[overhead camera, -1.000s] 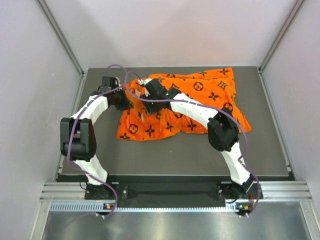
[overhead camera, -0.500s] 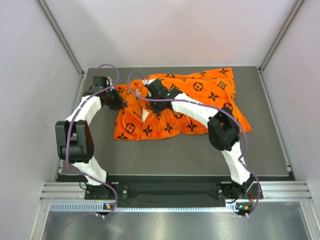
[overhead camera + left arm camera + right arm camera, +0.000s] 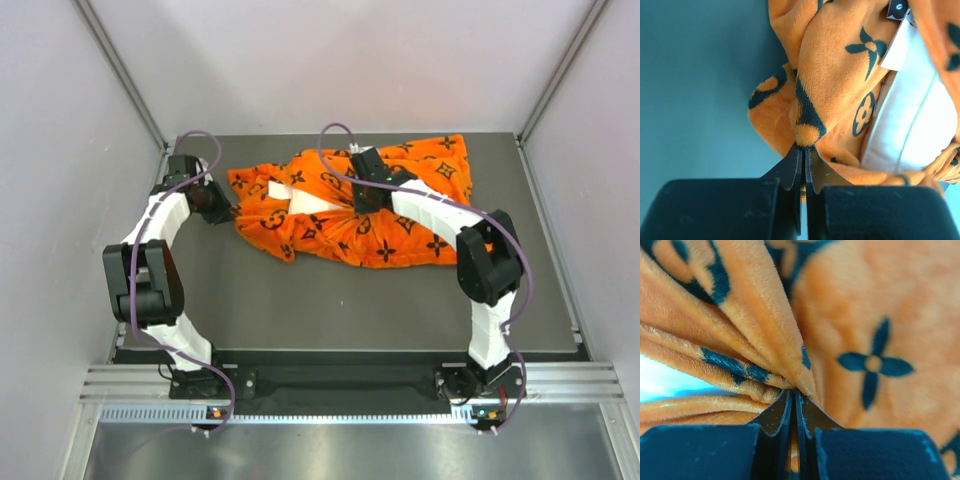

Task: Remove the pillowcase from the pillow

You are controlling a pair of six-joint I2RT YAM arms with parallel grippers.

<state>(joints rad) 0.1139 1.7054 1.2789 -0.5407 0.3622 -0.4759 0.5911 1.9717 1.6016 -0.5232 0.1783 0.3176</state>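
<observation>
Top external — left gripper [image 3: 232, 207], right gripper [image 3: 352, 203] pinch pillowcase [image 3: 400, 240].

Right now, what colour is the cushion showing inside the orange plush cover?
Plain cream-white cushion, clearest in the left wrist view.

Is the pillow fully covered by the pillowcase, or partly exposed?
Partly exposed: the cream pillow shows through the bunched pillowcase opening.

The pillowcase [image 3: 835, 75] is fuzzy plush cloth, the pillow [image 3: 912, 120] smooth matt cloth, the table [image 3: 350, 300] matt.
</observation>
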